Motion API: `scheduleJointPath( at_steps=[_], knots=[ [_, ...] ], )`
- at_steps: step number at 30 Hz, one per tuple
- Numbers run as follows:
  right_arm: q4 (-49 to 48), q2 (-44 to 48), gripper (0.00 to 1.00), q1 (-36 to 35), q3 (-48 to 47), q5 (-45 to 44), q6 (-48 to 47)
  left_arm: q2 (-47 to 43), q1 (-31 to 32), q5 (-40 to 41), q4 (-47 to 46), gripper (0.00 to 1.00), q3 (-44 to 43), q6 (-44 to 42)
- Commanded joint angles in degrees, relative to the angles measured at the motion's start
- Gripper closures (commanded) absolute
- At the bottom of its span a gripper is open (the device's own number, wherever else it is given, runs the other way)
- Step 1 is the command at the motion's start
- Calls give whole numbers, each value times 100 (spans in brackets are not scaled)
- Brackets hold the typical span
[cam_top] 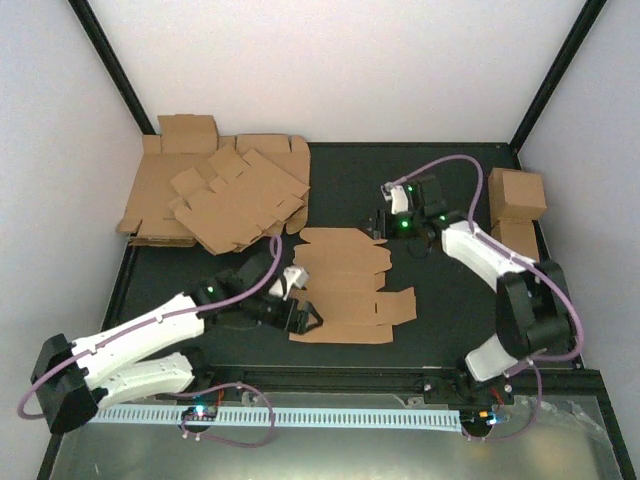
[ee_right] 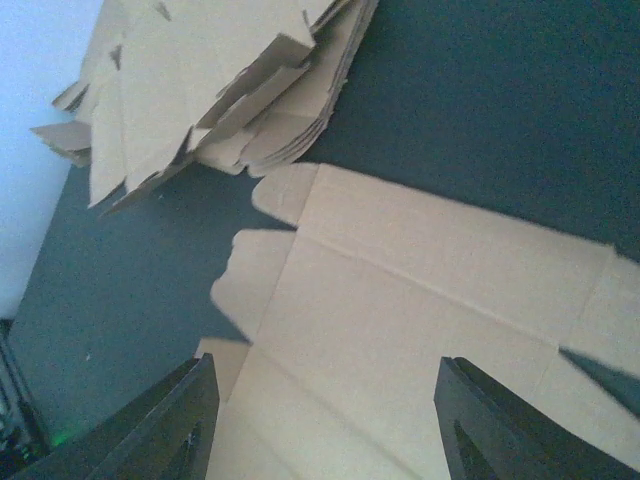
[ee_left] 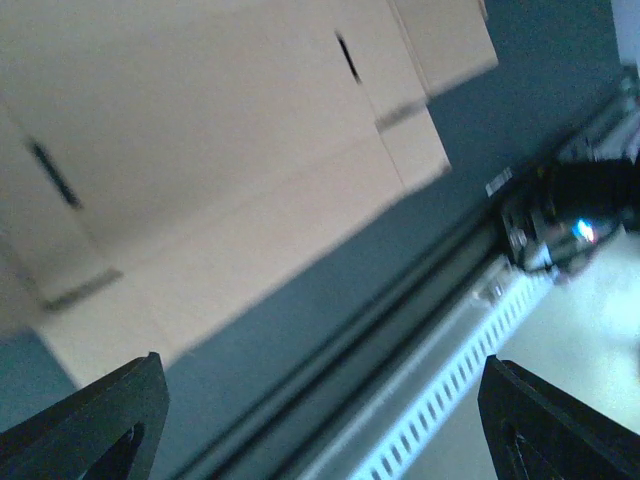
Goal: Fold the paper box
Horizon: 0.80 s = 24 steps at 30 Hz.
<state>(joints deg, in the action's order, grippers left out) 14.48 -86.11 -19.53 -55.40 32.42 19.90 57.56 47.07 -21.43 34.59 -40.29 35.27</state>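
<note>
The paper box (cam_top: 345, 285) lies as a flat brown blank in the middle of the dark table, its flaps spread out. My left gripper (cam_top: 303, 318) hovers at the blank's near left corner, open; in the left wrist view the blank (ee_left: 200, 150) fills the upper left and nothing sits between the fingers (ee_left: 110, 420). My right gripper (cam_top: 385, 222) is at the blank's far right corner, open. The right wrist view looks down over the blank (ee_right: 400, 300), with the right gripper (ee_right: 330, 420) holding nothing.
A messy stack of flat brown blanks (cam_top: 215, 195) fills the far left corner and also shows in the right wrist view (ee_right: 220, 80). Two finished cartons (cam_top: 517, 195) stand at the far right. A white slotted cable channel (ee_left: 450, 390) runs along the table's near edge.
</note>
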Motion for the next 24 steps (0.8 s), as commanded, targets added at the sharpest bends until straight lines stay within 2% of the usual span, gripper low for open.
scheduleJointPath(
  at_steps=[1,8,17,19,21,24],
  knots=[
    [69,-841,37,2,-645,-139,-103,-65,973,62,-640,12,247,1272],
    [-24,-1772,39,-44,-1146,-275,-66,1197,1932,87,-1290,15,183,1575],
    [109,-2703,39,-42,-1740,-739,-189,2250,2284,-139,-1647,17,-106,1602],
    [152,-2844,34,-42,-1880,-902,-241,2316,2289,-149,-1683,17,-82,1630],
    [194,-2955,24,-42,-2028,-1067,-276,2353,2285,-149,-1734,17,-10,1675],
    [222,-3190,20,-42,-2254,-1090,-347,2409,2289,-181,-1911,17,115,1753]
  ],
)
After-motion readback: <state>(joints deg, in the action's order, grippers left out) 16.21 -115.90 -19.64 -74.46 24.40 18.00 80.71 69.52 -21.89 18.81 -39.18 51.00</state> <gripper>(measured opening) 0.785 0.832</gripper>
